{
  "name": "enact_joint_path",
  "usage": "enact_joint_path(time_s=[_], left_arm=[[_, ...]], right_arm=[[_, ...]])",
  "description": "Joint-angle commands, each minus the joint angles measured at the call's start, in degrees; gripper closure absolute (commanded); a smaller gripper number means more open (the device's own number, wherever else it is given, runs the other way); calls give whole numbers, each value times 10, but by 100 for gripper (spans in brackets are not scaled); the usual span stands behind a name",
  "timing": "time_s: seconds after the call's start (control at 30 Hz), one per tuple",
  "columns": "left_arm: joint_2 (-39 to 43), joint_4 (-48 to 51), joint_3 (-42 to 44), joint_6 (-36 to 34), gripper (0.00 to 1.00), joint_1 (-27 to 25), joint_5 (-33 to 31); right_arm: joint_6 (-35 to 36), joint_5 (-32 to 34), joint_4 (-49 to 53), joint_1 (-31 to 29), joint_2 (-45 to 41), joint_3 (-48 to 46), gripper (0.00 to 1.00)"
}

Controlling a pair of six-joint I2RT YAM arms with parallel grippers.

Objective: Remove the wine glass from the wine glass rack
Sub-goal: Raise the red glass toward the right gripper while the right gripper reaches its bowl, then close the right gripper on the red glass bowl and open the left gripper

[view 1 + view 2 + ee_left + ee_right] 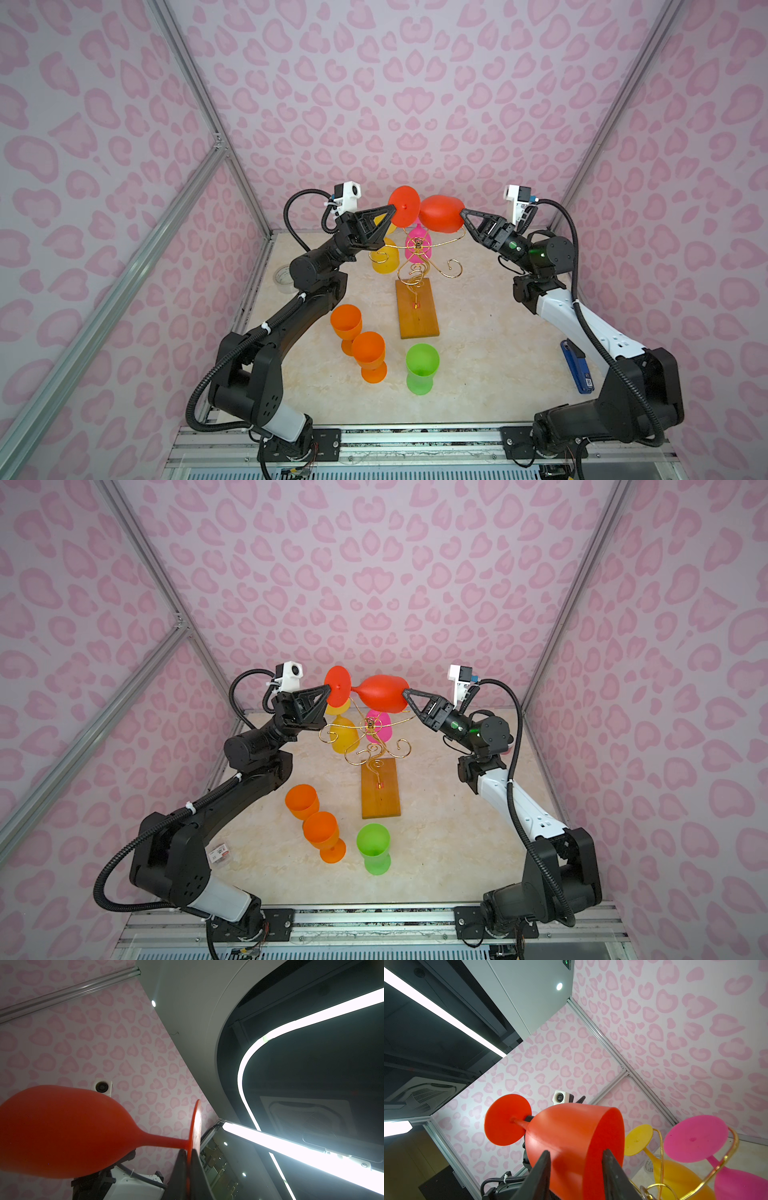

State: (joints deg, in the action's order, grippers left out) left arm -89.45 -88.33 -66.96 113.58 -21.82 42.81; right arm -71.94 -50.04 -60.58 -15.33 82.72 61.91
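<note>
Left wrist view: the left gripper (188,1150) was clamped on the foot of the red wine glass (62,1132)—held sideways above the wine glass rack (417,318). The right gripper (576,1150) met its bowl's rim, jaws apart—grip unclear.

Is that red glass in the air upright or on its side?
On its side: the red wine glass has its foot pinched in the left gripper, its rim facing the right gripper.
</note>
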Motion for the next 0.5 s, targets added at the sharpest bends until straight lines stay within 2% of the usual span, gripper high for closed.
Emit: enact_joint_path(time_s=[0.0,0.27,0.47], left_arm=[[-8,-30,-12,8,99,-3,-9],[-21,-31,-20,22,98,-6,-12],[-31,-31,-26,33,98,-6,-17]], right_arm=[[-24,-12,-49,-1,8,-5,59],[-40,-13,-72,-3,14,-7,61],[-67,-21,-113,-4,26,-3,75]])
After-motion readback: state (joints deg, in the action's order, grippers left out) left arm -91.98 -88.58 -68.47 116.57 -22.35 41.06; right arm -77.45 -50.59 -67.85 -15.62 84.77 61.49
